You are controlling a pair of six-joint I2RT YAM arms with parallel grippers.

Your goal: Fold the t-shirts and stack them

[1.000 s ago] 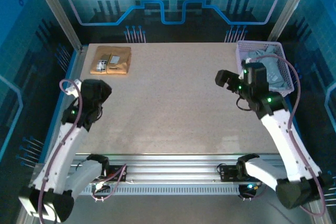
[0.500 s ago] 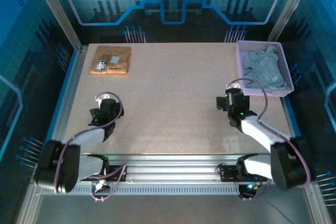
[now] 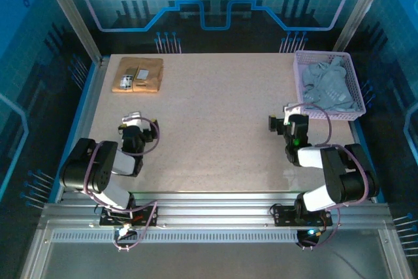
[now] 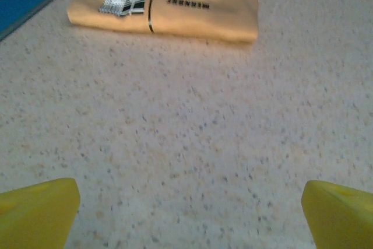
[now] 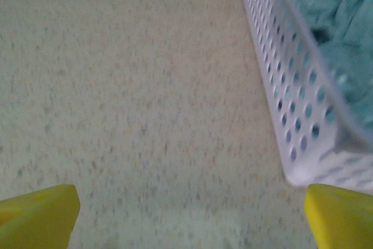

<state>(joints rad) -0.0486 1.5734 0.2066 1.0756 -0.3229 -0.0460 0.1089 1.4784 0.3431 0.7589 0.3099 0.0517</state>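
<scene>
A tan t-shirt (image 3: 138,74) lies folded at the table's far left corner, its white neck label and a black-and-white print facing up (image 4: 169,1). A pale grey-blue t-shirt (image 3: 328,84) sits crumpled inside the lavender basket (image 5: 335,51). My left gripper (image 3: 132,127) rests low over the bare table, well short of the tan shirt, open with nothing between its yellow fingertips (image 4: 38,211). My right gripper (image 3: 289,124) is low on the table just left of the basket's near corner, open and empty, with its yellow fingertips (image 5: 341,217) wide apart.
The lavender mesh basket (image 3: 302,76) stands at the far right corner; its perforated wall (image 5: 280,80) is close to my right fingers. Metal rails run along the table's near edge (image 3: 209,207). Both arms are folded down near their bases.
Both arms have folded back and down toward their bases. The grippers have dropped from mid-height to just above the table. The shirts have not moved.
</scene>
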